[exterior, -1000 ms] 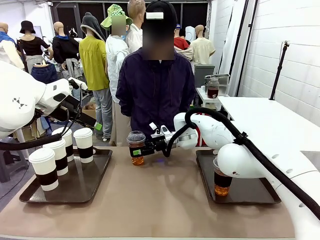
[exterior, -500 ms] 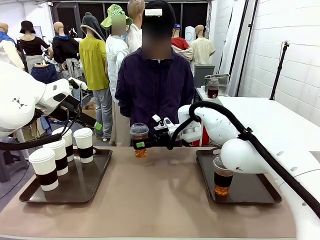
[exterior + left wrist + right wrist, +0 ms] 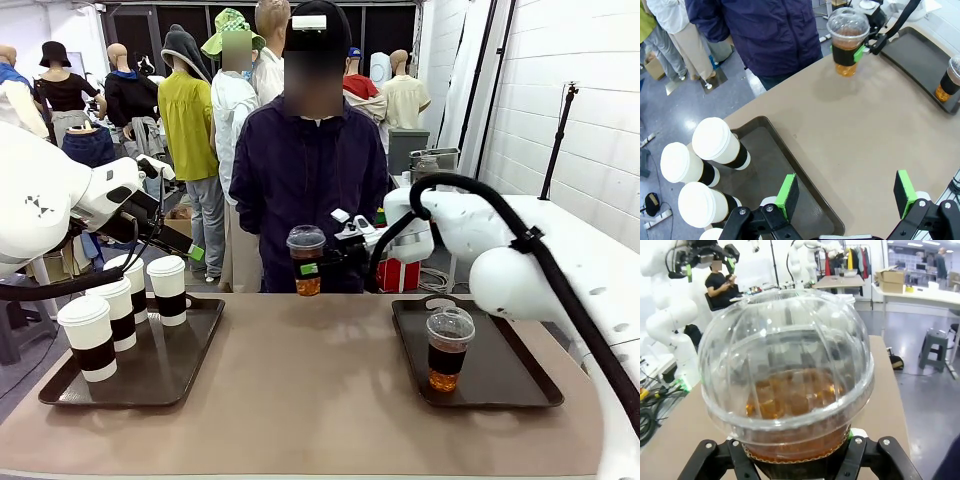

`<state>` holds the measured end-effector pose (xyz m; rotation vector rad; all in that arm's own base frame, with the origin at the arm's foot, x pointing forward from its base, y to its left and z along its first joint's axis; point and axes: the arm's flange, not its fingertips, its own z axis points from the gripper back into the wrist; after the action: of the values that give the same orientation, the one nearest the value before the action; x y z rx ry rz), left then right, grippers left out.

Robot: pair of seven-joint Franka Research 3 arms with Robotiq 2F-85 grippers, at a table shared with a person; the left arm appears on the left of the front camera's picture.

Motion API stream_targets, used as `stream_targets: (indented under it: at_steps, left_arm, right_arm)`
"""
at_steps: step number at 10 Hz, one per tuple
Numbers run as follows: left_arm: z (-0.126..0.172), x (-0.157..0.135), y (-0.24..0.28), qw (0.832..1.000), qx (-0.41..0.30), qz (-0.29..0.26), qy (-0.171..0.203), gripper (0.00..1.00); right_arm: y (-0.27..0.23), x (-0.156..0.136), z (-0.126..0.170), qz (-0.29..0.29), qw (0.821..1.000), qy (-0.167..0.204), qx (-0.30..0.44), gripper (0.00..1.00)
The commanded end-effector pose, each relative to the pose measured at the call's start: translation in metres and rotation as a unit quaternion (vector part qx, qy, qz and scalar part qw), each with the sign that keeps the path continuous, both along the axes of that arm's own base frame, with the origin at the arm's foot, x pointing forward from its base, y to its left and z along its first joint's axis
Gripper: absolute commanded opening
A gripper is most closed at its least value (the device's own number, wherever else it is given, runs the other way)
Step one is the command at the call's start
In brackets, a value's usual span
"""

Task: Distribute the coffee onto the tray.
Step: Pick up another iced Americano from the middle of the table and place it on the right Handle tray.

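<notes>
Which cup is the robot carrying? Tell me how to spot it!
Find the person in the dark jacket at the far side of the brown table. Right in front of them, the right gripper holds a clear dome-lidded cup in the air, above the table's far edge. Its twin stands on the right tray, and the white cups stand on the left tray.
</notes>
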<state>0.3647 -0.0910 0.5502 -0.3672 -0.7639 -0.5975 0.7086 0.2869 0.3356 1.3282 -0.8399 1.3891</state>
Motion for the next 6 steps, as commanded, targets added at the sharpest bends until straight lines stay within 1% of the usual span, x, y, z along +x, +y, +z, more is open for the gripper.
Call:
stream_targets:
  at_steps: [1,3,6]
  left_arm:
    - [0.000,0.000,0.001,1.000,-0.003,-0.001,0.002,1.00]
    - [0.000,0.000,0.001,1.000,-0.003,-0.001,0.002,1.00]
    - [0.000,0.000,0.001,1.000,-0.003,-0.001,0.002,1.00]
  right_arm:
    - [-0.038,-0.043,0.017,-0.027,1.000,-0.013,-0.007,0.64]
    - [-0.076,-0.053,0.019,-0.070,0.997,-0.021,-0.007,0.64]
    - [-0.109,-0.065,0.015,-0.102,0.994,-0.026,-0.005,0.64]
